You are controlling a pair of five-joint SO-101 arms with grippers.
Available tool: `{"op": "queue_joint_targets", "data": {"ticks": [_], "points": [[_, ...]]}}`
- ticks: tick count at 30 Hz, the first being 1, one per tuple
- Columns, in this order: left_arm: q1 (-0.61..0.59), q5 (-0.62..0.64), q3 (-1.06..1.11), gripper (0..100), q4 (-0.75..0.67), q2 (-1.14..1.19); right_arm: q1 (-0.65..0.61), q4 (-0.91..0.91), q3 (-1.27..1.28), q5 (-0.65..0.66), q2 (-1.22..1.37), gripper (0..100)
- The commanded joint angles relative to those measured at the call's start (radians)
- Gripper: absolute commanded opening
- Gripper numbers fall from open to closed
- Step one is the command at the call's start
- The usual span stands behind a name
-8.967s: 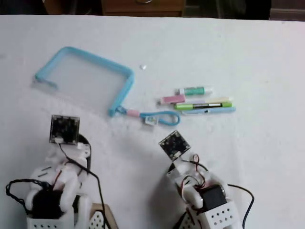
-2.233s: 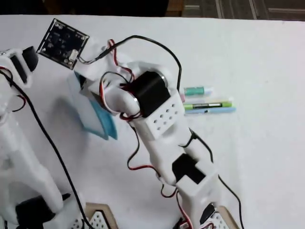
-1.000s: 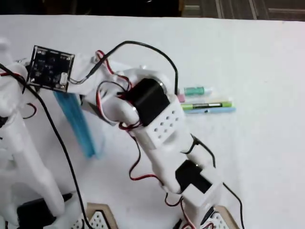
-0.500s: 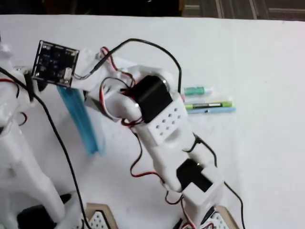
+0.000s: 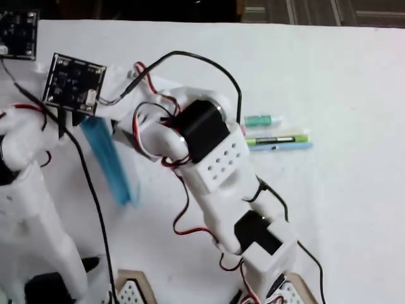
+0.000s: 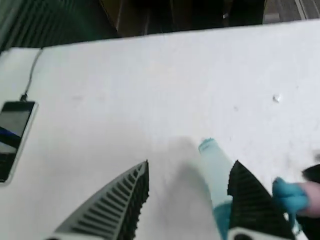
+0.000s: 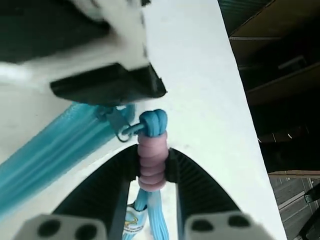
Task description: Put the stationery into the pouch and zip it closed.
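The blue-edged clear pouch [image 5: 109,161] stands tilted on its edge at the table's left. My right gripper [image 7: 152,156] is shut on the pink bead [image 7: 152,165] of the pouch's zip cord, just below the cord's blue knot [image 7: 153,122]. My left gripper [image 6: 190,167] is open, and the pouch's pale blue rim [image 6: 215,172] lies between its fingers, close to one of them. Three stationery items lie together right of centre: a green-capped stick [image 5: 262,120], a green pen [image 5: 278,139] and a blue pen [image 5: 282,146].
The right arm [image 5: 215,164] stretches across the table's middle, its camera board [image 5: 73,83] over the pouch. The left arm [image 5: 28,190] rises along the left edge. A phone [image 6: 14,135] lies on the table left of the pouch. Dark furniture stands past the far edge.
Both arms came out from rest and the pouch was raised from flat onto its edge. In the last half second the left arm's camera board swung up to the top left; the right arm held still.
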Motion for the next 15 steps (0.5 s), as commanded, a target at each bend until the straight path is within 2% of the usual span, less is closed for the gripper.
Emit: {"op": "queue_joint_targets", "data": {"ticks": [1,8,15], "points": [[0.008,-0.008,0.041,27,-0.015,0.004,0.028,0.013,-0.003,-0.009,-0.005,1.8],[0.004,-0.009,0.084,27,-0.017,-0.001,0.064,0.012,-0.003,-0.009,-0.005,1.8],[-0.025,0.072,-0.074,27,0.066,0.001,0.077,0.012,-0.003,-0.009,-0.005,1.8]]}}
